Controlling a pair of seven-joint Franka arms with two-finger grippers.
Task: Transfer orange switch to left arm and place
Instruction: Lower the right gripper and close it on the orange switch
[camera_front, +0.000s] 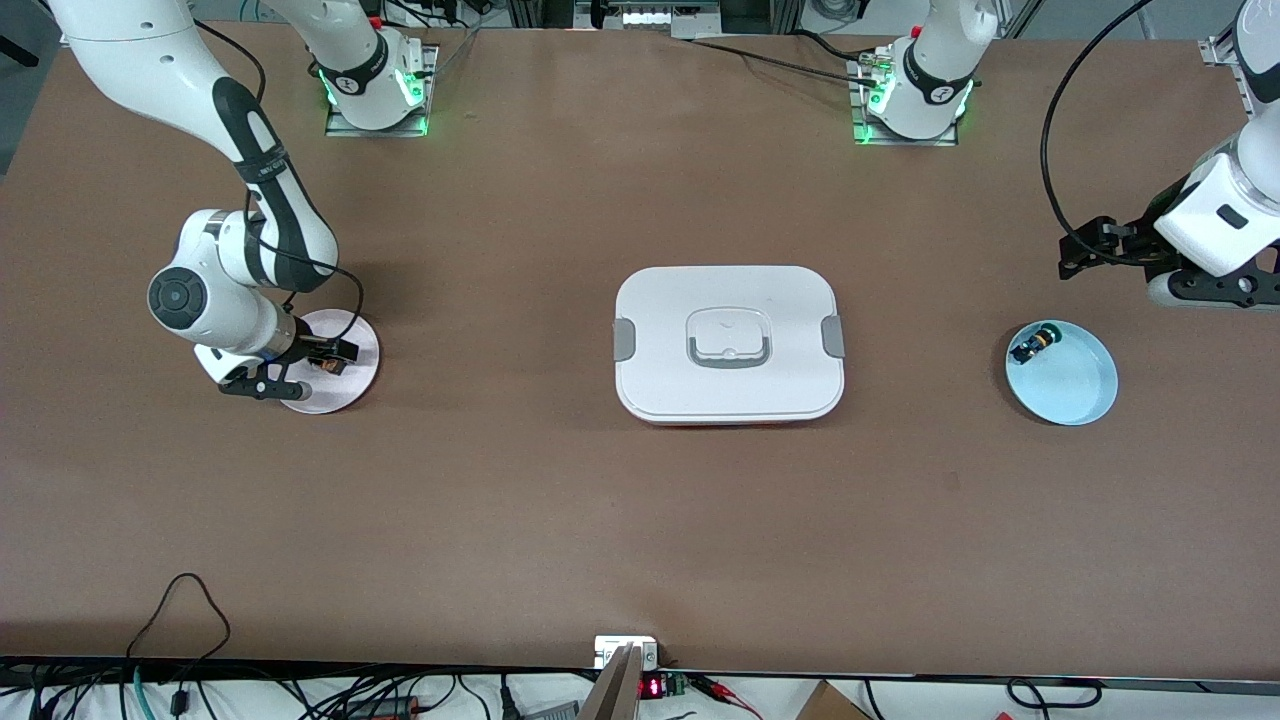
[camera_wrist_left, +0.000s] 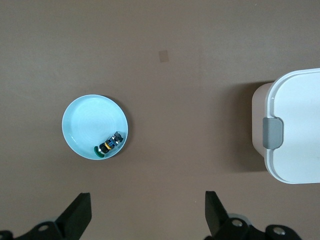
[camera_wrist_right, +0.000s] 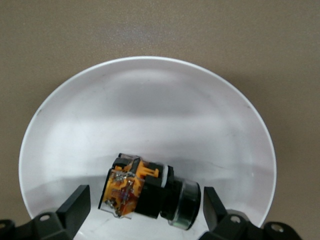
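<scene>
Table (camera_front: 520, 520): matt brown, smooth, faintly felt-like.
Box (camera_front: 660, 380): smooth white plastic, satin sheen; clasps (camera_front: 624, 339) matt grey plastic.
Pink plate (camera_wrist_right: 150, 110): glossy, soft reflections, fine scuffs.
Blue plate (camera_wrist_left: 85, 125): glossy.
Orange switch (camera_wrist_right: 150, 191): orange and black plastic, metal contacts, clear shiny round end.
Arms (camera_front: 120, 40): glossy white shells; fingers (camera_wrist_right: 75, 205) matt black.

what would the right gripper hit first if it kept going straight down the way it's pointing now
Most likely the orange switch: the right gripper hangs open over the pink plate, a finger on each side of the switch. The fingertips would then reach the plate, though how high they are is unclear.
</scene>
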